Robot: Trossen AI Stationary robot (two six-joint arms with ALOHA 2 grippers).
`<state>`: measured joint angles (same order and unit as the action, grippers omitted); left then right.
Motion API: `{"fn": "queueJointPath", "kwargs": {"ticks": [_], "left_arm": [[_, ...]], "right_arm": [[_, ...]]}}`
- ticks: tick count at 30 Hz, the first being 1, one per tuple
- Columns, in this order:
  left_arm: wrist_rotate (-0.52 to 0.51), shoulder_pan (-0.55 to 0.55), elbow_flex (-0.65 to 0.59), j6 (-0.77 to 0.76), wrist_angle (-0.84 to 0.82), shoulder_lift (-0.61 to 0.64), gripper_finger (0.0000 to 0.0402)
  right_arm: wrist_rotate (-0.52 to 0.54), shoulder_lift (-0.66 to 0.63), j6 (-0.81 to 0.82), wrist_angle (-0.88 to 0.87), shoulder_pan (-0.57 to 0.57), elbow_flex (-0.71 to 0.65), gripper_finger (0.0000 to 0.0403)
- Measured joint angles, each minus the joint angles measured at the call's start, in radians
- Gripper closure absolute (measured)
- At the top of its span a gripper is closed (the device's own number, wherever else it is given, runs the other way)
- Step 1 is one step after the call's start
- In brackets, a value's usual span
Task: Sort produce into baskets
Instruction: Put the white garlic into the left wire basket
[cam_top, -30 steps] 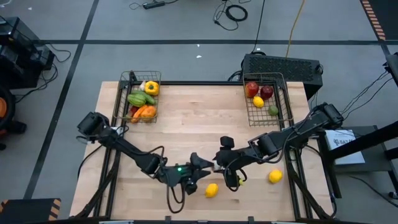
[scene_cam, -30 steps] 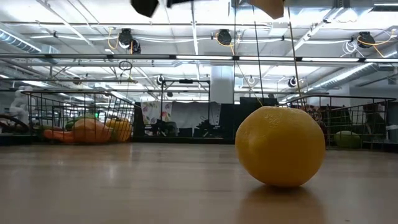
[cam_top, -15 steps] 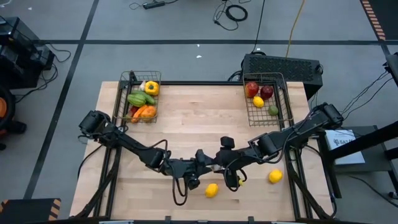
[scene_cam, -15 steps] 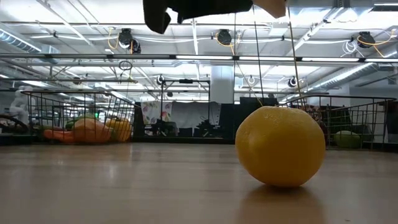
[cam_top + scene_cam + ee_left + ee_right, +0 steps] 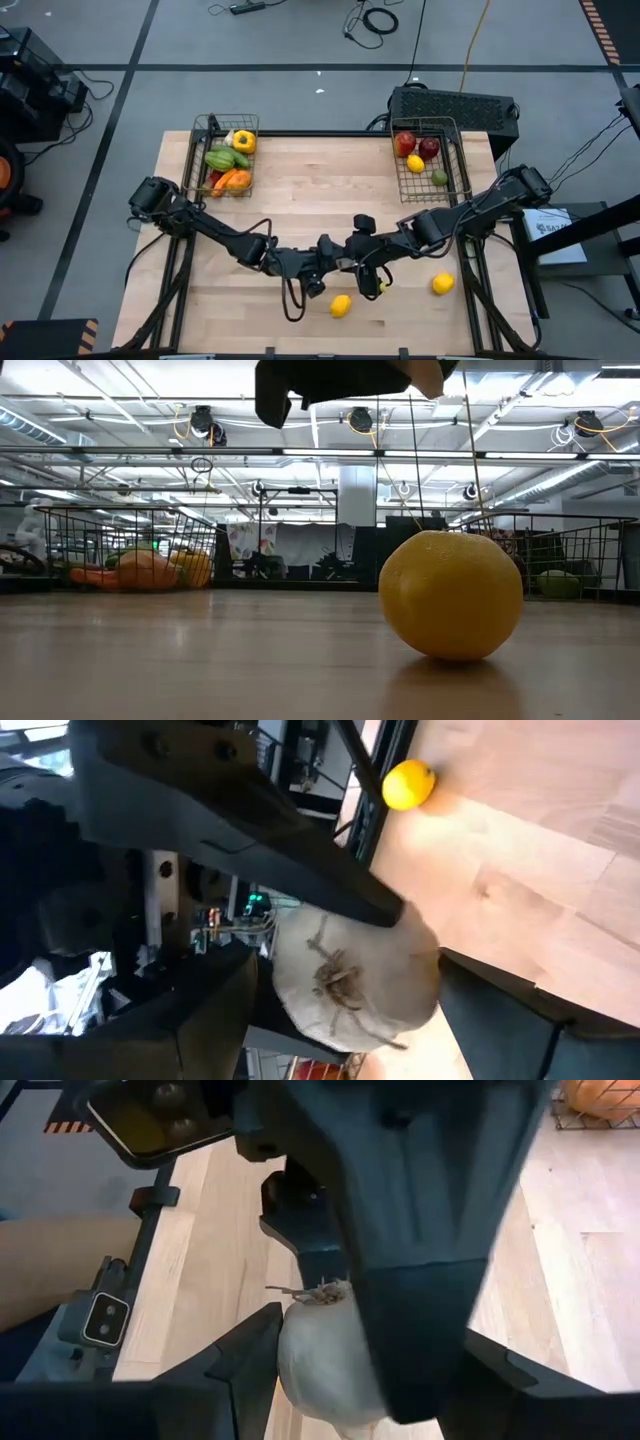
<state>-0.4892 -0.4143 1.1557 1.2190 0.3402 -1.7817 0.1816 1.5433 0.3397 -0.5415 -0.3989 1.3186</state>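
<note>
A white garlic bulb (image 5: 352, 982) hangs above the table's middle near part, between both grippers. It also shows in the right wrist view (image 5: 318, 1365) and at the low view's top (image 5: 432, 372); in the high view the grippers hide it. My right gripper (image 5: 352, 262) is shut on it. My left gripper (image 5: 328, 260) is open, its fingers (image 5: 215, 1010) on either side of the bulb. Two lemons (image 5: 341, 305) (image 5: 442, 284) lie on the table. The left basket (image 5: 200, 165) holds vegetables and the right basket (image 5: 455, 160) holds apples and a lemon. My right gripper pinches the garlic bulb's sides between its two fingers; one finger (image 5: 245, 1365) lies against the bulb's side (image 5: 295, 1365), and the left gripper hides the other side. It comes at a slant from the table's right. The bulb is lifted clear of the table. My left gripper: I cannot tell whether its fingers touch the bulb.
A black box (image 5: 455, 105) stands behind the right basket. The nearer lemon stands in the low view's right half (image 5: 451, 595). The other lemon shows near the table's right edge in the left wrist view (image 5: 408, 784). Bare wood lies between the two baskets.
My left gripper has moved toward the table's right and a little toward its far edge, up to my right gripper, and now has its fingers around the garlic. My right gripper has kept hold of the garlic and stayed about where it was.
</note>
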Motion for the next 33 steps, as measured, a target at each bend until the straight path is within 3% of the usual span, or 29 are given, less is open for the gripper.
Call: {"fn": "queueJointPath", "kwargs": {"ticks": [15,25,33], "left_arm": [[0.044,0.015,0.0,-0.006,-0.017,0.001,0.0147],[0.044,0.015,0.001,-0.009,-0.016,0.001,0.0155],[0.043,-0.007,0.001,-0.015,-0.01,0.001,0.0155]], "right_arm": [[-0.002,0.0,0.0,0.001,-0.001,0.0,0.0195],[-0.001,0.0,0.001,0.0,-0.001,0.0,0.0194],[-0.003,0.0,0.015,0.002,-0.002,0.0,0.014]]}}
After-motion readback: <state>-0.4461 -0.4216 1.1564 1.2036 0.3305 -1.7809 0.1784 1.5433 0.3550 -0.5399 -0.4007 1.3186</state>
